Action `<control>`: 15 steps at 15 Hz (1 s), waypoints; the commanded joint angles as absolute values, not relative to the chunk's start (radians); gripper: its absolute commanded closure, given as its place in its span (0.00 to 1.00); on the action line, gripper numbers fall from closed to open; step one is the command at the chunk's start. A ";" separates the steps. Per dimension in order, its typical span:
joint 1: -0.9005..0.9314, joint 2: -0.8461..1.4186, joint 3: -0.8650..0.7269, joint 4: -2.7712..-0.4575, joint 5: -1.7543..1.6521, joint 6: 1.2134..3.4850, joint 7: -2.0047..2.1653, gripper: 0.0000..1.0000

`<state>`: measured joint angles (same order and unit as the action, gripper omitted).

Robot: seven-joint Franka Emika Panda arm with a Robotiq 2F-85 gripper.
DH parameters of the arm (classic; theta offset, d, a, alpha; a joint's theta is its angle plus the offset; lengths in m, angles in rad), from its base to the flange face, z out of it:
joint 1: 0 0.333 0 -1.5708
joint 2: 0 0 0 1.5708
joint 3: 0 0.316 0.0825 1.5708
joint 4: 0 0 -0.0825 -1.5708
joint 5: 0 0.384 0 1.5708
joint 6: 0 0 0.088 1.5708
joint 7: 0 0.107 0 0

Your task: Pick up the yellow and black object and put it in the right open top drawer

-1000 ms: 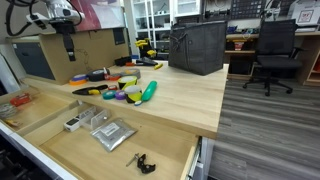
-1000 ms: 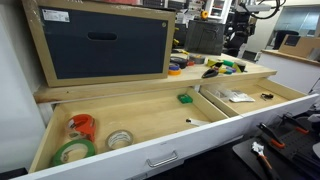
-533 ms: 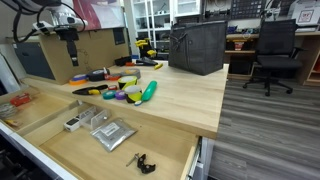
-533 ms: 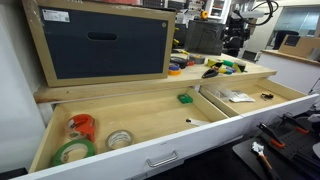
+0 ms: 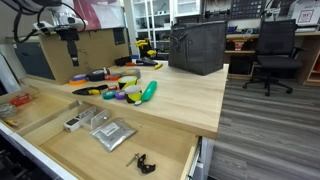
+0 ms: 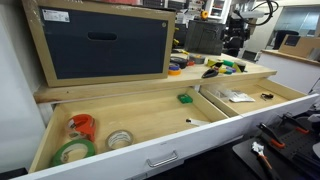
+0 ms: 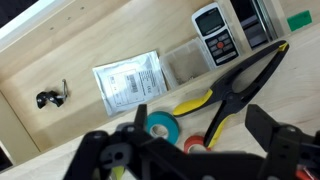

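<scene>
The yellow and black clamp (image 7: 236, 84) lies flat on the pale tabletop near its front edge, with black jaws and yellow handles. It also shows in an exterior view (image 5: 88, 91). My gripper (image 7: 190, 150) hangs above it, open and empty, with the clamp's handles between and ahead of the fingers. In both exterior views the gripper (image 5: 68, 42) (image 6: 233, 40) is well above the tools. The wide right drawer (image 5: 165, 140) (image 6: 252, 103) stands open just in front of the tabletop. Its bottom shows in the wrist view (image 7: 90, 35).
The drawer holds a plastic bag (image 7: 126, 82), a small black clip (image 7: 48, 97) and a meter (image 7: 218, 44). A teal tape roll (image 7: 160, 124) and a red one (image 7: 196, 144) lie beside the clamp. A black bag (image 5: 197, 46) and a bulkier yellow-black tool (image 5: 146, 48) stand behind.
The gripper sank slightly between one second and half a second ago. It has kept moving slowly since. Nothing on the table has moved.
</scene>
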<state>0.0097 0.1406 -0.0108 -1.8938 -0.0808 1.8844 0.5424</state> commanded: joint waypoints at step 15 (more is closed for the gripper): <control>0.039 0.218 -0.094 -2.176 -0.109 2.432 1.043 0.00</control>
